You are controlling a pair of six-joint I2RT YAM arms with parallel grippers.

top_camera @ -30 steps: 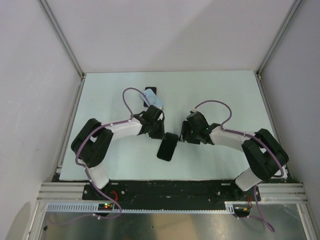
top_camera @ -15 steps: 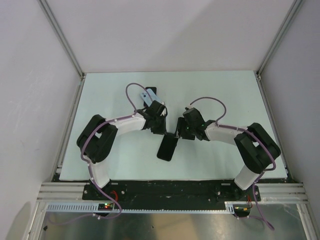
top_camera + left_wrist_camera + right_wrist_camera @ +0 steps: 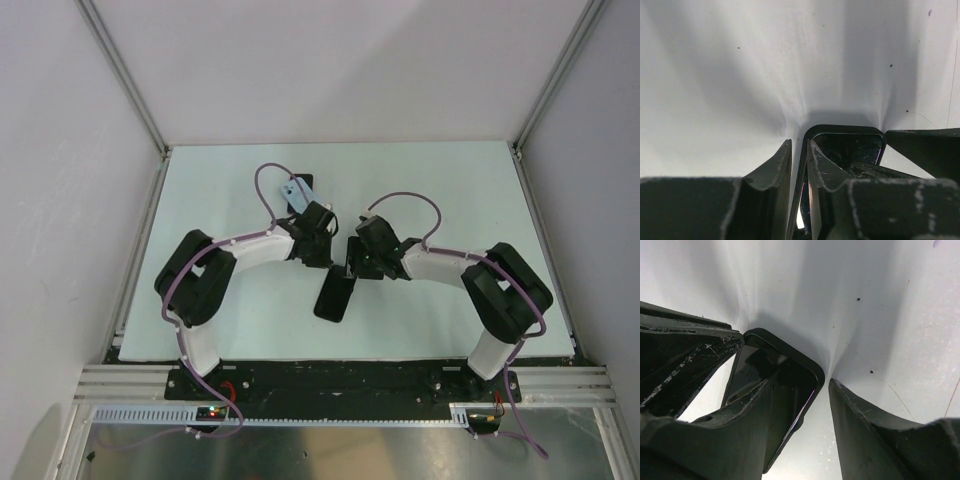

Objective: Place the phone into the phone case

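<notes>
Over the white table (image 3: 450, 190) the left gripper (image 3: 324, 260) and the right gripper (image 3: 354, 266) stand close together at the far end of a black phone (image 3: 333, 298) (it lies slanted, its near end more to the left). A small pale object (image 3: 296, 192) lies just beyond the left gripper.
</notes>
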